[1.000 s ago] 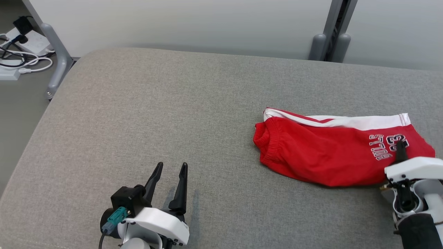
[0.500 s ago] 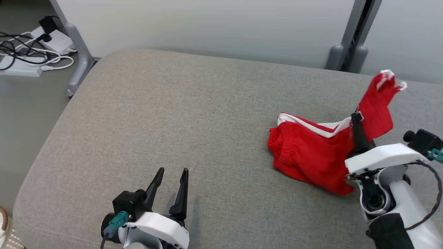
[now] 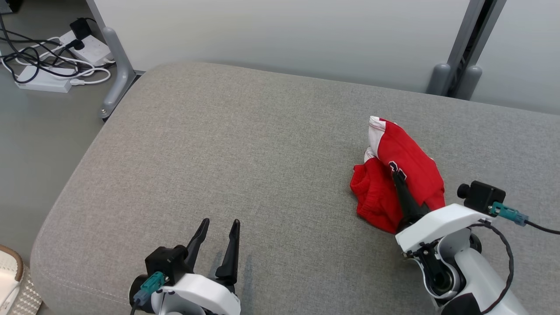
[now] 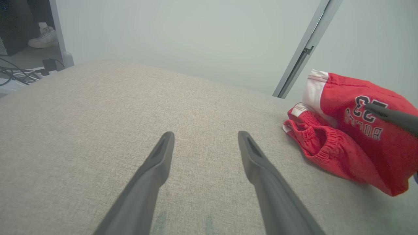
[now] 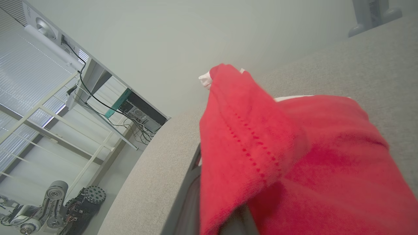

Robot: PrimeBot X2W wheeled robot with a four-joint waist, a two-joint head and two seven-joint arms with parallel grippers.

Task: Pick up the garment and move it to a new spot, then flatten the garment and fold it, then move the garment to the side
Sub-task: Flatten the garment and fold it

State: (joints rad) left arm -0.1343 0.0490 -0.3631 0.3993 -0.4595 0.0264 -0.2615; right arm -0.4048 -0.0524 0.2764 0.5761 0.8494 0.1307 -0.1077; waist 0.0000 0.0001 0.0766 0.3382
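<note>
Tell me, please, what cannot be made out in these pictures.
1. Right claw fingertips: right wrist view, covered by the red cotton shorts with white trim it grips.
2. Shorts' print: head view, mostly hidden by folds and the claw.
3. Shorts' far end: left wrist view, cut off by the right edge.

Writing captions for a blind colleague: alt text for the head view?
The shut right gripper pinches crumpled red fabric shorts with white trim, partly raised off a wide grey woven cushion. The open left gripper hovers over the cushion at lower left.
</note>
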